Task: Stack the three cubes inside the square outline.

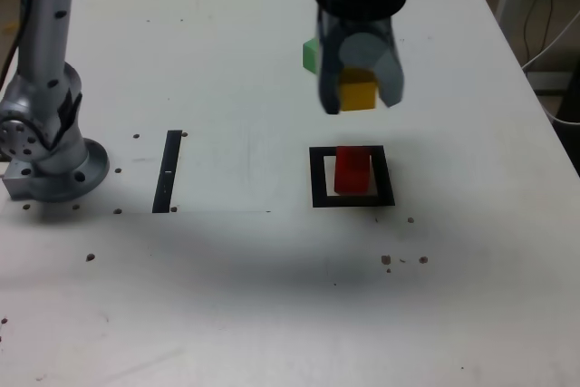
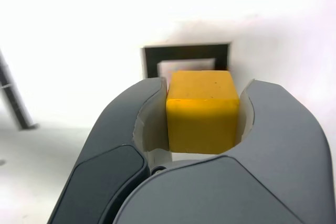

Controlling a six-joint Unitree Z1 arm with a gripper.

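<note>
Ext. view: your jaws are clamped on the yellow cube, one on each side of it, held up off the surface. In the wrist view, you see the cube pinched btwn both tips, w/ its top face and one side face showing. The red cube sits inside the outline, on the white centre, w/ black border to its left, right and near side. The green cube lies on the far part of the surface, beyond the outline; you see only its left portion, the rest being hidden behind the jaws. To the left of the outline, well apart from it, note the narrow black strip, running near to far. At the far left stands the arm's base. Small dark marks dot the surface, incl. some on the near side of the outline. In the wrist view, the yellow cube hides part of the outline from you.
</note>
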